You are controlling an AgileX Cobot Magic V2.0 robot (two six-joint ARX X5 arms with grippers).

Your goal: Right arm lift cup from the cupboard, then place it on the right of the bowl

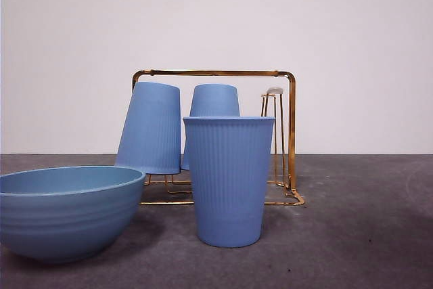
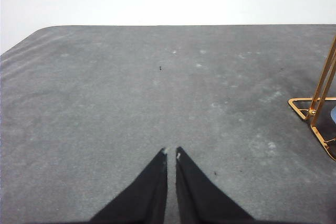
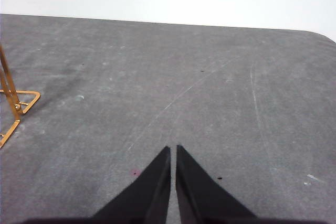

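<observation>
Nearest us, the bowl [image 1: 64,211] sits on the counter [image 1: 352,235], and 1 cup [image 1: 229,179] already stands upright just to its right. Behind, 2 more cups hang inverted on the cupboard [image 1: 291,133]. Both the right gripper [image 3: 172,149] and left gripper [image 2: 171,152] hover clenched over bare counter, so we judge the placing done; nothing seems left but waiting.

Left gripper [image 2: 171,152]: two matte black jaws, each a flat wedge broad at the base and tapering to a narrow point. Small pale scuff on each fingertip [image 2: 179,156]. No cables, screws or markings visible.

Right gripper [image 3: 172,149]: same build, two plain black tapered jaws, smooth surfaces, tips unmarked. Neither arm's body shows in the front view.
</observation>
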